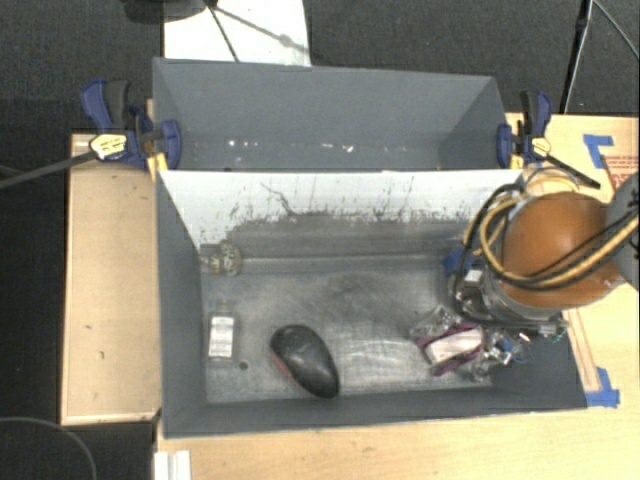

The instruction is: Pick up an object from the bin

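My gripper is low in the bin's right front corner, under the arm's orange cover. Directly below and to its left lies a crumpled clear packet with white and purple inside; the gripper's lower end sits against the packet's right side. A black computer mouse lies on the floor at the front centre, well to the gripper's left.
A small white and silver rectangular piece lies at the front left. A small clear roundish thing rests in the back left corner. The bin's right wall is close behind the gripper. Cables loop around the orange cover.
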